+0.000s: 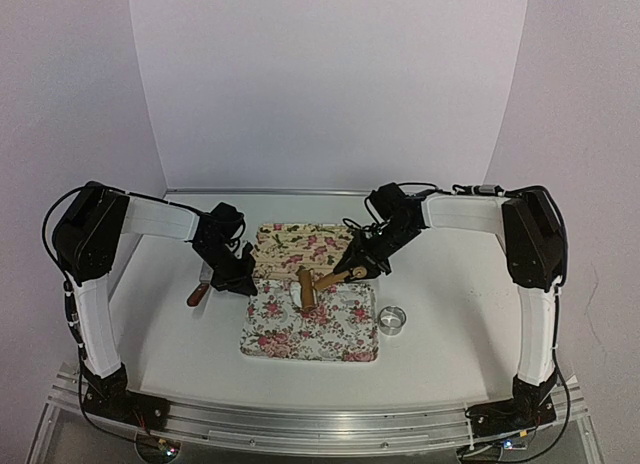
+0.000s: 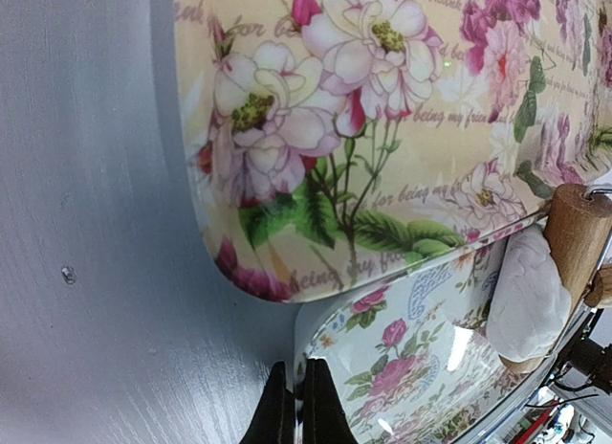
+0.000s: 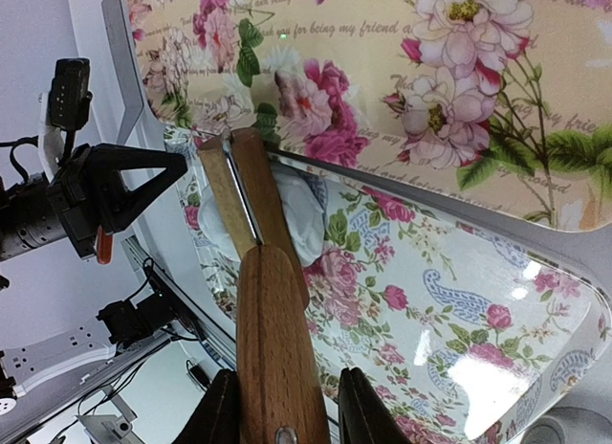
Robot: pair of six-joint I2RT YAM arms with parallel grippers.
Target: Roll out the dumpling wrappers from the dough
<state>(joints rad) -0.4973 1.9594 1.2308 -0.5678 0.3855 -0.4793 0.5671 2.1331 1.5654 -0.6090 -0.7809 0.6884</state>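
A soft white lump of dough [image 2: 526, 296] lies in the near pale-blue flowered tray [image 1: 345, 339], under the wooden roller [image 1: 308, 287]. From the right wrist the dough [image 3: 304, 214] shows beside the roller's head [image 3: 251, 181]. My right gripper [image 3: 284, 391] is shut on the roller's wooden handle [image 3: 273, 320], over the near tray. The left gripper [image 2: 292, 391] is shut on that tray's left rim [image 2: 304, 334]. No dumpling wrappers are in view.
A cream flowered tray [image 1: 300, 239] lies behind the near one, its edge overlapping it. A shiny metal ring [image 1: 392, 320] stands on the table right of the near tray. A tool with a red-brown handle [image 1: 197, 293] lies left of the left gripper [image 1: 238, 280].
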